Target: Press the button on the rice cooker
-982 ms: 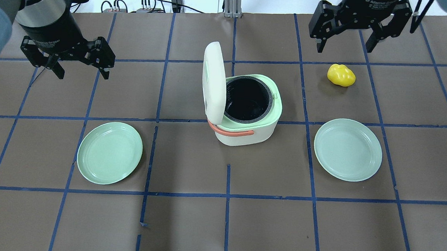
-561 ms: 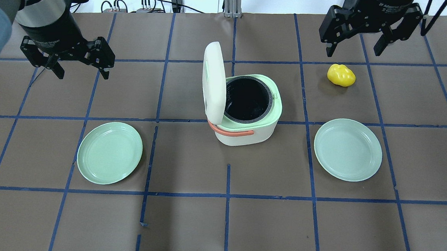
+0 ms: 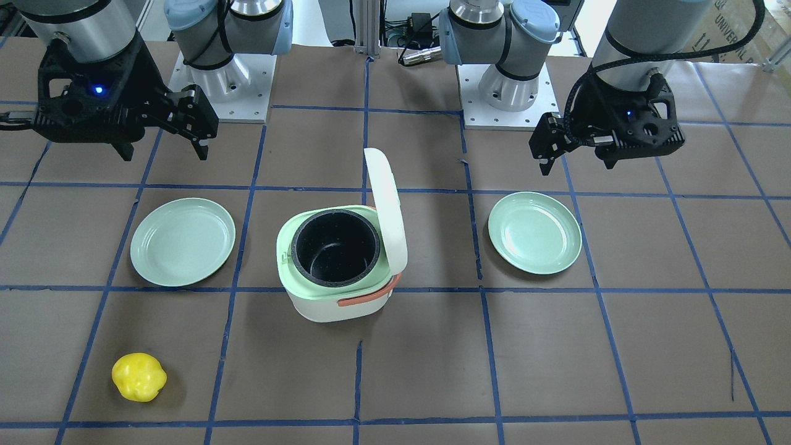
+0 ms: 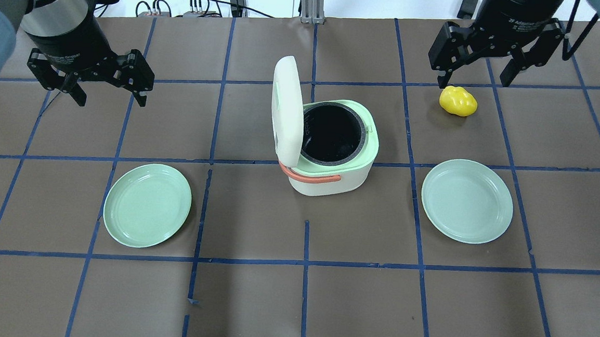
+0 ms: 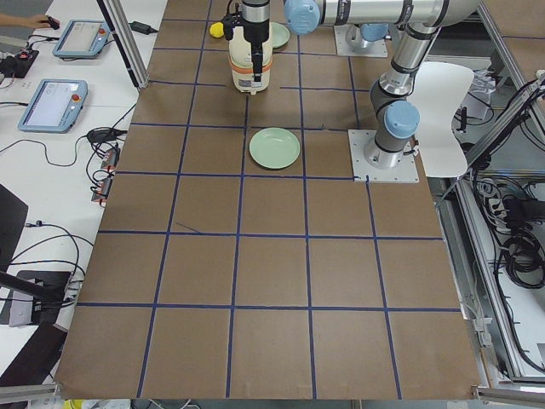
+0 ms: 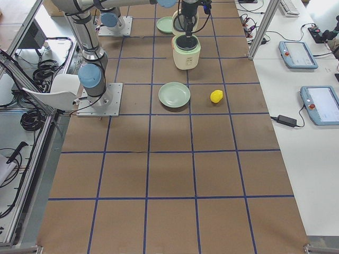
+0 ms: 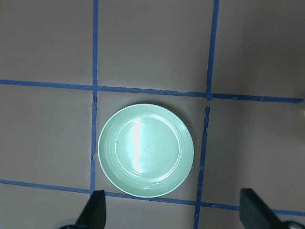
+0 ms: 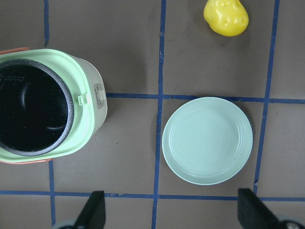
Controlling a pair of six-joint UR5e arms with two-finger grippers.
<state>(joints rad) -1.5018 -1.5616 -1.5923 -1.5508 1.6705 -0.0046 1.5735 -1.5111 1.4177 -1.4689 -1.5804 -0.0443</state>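
Note:
The white rice cooker (image 4: 330, 183) stands mid-table with its lid (image 4: 286, 110) hinged upright, showing the pale green rim and black inner bowl (image 3: 335, 247). Its orange handle (image 4: 311, 177) hangs at the side. A small latch tab (image 8: 85, 99) sits on the rim. My left gripper (image 4: 111, 99) is open and empty, far to the cooker's left, above a green plate (image 7: 145, 150). My right gripper (image 4: 474, 83) is open and empty, to the cooker's right, hovering high over the near side of the other plate. The cooker also shows in the right wrist view (image 8: 47, 114).
Two pale green plates lie on the brown, blue-taped table: one at the front left (image 4: 147, 205), one at the front right (image 4: 467, 200). The yellow pepper (image 3: 139, 377) lies beyond the right plate. Cables (image 4: 201, 1) run along the far edge.
My right gripper has shifted right and a little nearer, staying open. The left gripper and the cooker have not moved.

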